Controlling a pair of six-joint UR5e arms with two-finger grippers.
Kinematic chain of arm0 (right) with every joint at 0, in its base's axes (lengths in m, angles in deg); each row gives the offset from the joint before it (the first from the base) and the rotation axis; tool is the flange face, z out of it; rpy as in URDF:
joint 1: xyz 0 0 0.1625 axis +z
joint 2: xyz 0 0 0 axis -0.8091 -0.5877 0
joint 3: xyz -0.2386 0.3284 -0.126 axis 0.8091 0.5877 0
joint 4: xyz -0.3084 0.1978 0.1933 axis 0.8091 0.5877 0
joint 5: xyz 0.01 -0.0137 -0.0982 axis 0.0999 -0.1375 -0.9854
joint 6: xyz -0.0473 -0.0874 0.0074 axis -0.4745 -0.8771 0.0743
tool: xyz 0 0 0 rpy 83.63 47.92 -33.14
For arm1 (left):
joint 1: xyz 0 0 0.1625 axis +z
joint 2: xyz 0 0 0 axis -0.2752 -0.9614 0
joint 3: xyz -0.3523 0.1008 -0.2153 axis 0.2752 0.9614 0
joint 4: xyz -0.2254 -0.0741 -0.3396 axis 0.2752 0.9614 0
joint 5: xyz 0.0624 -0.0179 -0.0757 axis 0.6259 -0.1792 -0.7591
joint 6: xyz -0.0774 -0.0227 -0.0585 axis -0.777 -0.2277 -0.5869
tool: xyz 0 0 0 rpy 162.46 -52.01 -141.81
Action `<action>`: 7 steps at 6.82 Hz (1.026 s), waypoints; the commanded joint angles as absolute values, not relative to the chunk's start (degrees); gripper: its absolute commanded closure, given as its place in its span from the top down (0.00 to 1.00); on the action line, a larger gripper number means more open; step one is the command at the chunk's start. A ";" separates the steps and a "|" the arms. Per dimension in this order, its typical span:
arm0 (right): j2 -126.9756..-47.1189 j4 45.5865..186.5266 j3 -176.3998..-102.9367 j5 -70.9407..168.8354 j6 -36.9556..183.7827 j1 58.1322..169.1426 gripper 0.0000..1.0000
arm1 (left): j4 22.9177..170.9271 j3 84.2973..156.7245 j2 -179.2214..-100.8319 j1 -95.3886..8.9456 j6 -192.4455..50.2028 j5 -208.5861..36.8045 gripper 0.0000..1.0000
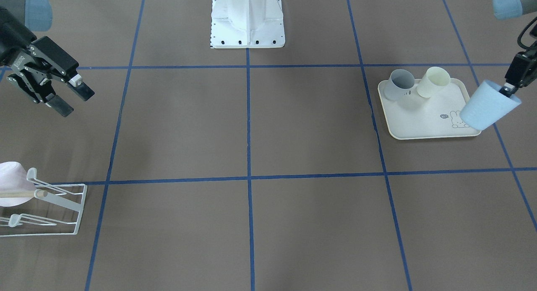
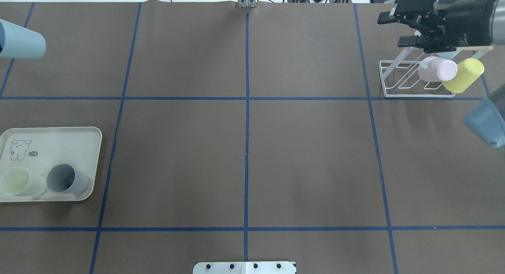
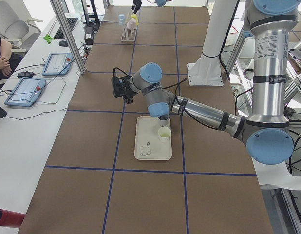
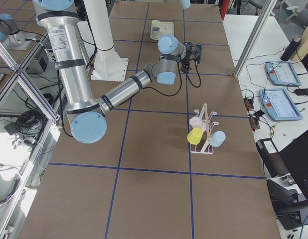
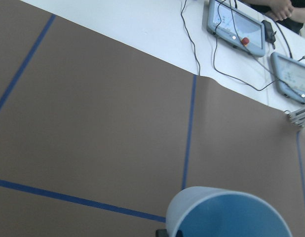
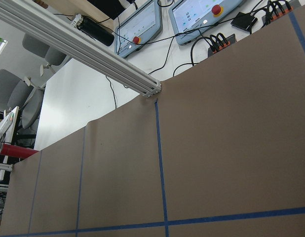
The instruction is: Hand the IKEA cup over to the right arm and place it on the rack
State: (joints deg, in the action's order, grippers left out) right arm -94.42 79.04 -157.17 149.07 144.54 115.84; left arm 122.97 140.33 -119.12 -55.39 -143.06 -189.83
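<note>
IKEA cup: likely light, stiff, slick plastic; rim clamped in left gripper, raised beside tray. Right gripper wide, empty; grasp advisable across base-end wall.

I work in a robotics lab: bench papered brown, gridded in blue tape; teach pendants on a side desk; aluminium framing; office chair.
</note>
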 commanded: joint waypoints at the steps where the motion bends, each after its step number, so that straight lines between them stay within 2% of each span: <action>1: -94.32 78.95 -157.24 148.97 144.72 115.71 1.00 | 126.96 141.07 -123.14 -41.94 -164.23 -173.88 0.00; 5: -92.84 69.58 -155.06 147.32 150.22 114.65 1.00 | 135.46 140.03 -132.55 -24.15 -199.76 -147.66 0.00; 7: -90.72 63.07 -152.76 139.53 157.26 109.41 1.00 | 144.07 138.71 -135.18 -20.25 -211.46 -141.20 0.00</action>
State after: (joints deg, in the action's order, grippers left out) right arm -91.74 67.05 -153.93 144.13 153.56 112.47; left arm 138.83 139.65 -133.18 -22.84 -204.13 -145.44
